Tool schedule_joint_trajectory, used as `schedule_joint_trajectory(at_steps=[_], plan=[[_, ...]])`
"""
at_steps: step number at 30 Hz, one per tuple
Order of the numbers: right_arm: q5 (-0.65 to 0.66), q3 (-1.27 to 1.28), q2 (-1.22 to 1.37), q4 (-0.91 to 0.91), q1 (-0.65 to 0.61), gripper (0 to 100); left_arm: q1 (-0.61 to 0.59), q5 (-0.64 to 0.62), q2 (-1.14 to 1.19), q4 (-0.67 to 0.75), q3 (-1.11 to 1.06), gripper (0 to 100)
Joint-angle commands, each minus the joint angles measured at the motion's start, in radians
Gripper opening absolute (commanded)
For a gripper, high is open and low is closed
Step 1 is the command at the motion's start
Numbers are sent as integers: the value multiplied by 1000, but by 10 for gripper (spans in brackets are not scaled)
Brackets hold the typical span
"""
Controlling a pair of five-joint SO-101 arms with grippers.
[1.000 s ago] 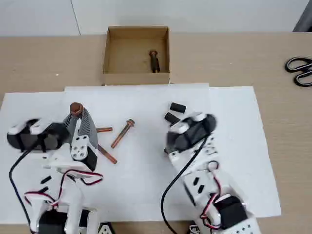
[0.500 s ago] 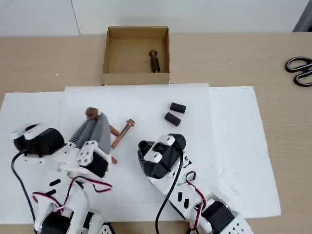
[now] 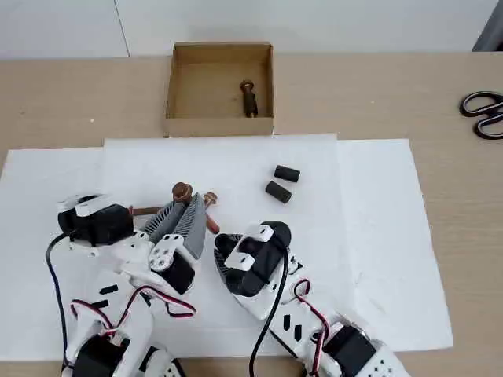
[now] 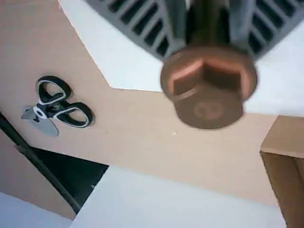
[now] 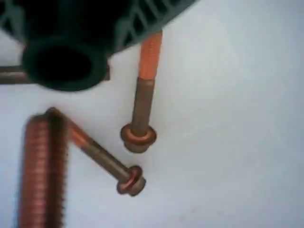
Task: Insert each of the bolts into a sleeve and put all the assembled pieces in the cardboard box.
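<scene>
My left gripper (image 3: 181, 203) is shut on a copper bolt (image 3: 182, 191), whose hex head (image 4: 209, 88) sticks out past the grey fingers (image 4: 137, 19). Just to its right, my right gripper (image 3: 223, 256) is shut on a black sleeve (image 5: 59, 64), with the open bore facing its camera. Loose bolts (image 5: 140, 109) (image 5: 102, 159) lie on the white paper (image 3: 377, 236) between the two grippers. Two more black sleeves (image 3: 286, 173) (image 3: 277, 192) lie on the paper to the right. The cardboard box (image 3: 179, 86) at the back holds one assembled piece (image 3: 248, 98).
Black scissors (image 3: 481, 114) lie on the wooden table at the far right and appear as scissors (image 4: 57, 104) in the left wrist view. Open paper stretches to the right of the right arm.
The left gripper has carried its bolt to the right. The right arm has swung left and towards the front, away from the two loose sleeves, so the two grippers now stand close together.
</scene>
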State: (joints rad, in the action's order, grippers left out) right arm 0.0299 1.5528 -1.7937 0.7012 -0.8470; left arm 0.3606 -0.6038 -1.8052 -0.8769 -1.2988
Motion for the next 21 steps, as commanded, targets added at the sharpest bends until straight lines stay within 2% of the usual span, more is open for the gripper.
schedule_joint_trajectory(at_steps=[1,21], plan=[[0,-14,-19,-54,-8,2,14,-2,-9,34,4,5],[0,-8,-19,-59,-2,2,54,0,-8,26,8,5]])
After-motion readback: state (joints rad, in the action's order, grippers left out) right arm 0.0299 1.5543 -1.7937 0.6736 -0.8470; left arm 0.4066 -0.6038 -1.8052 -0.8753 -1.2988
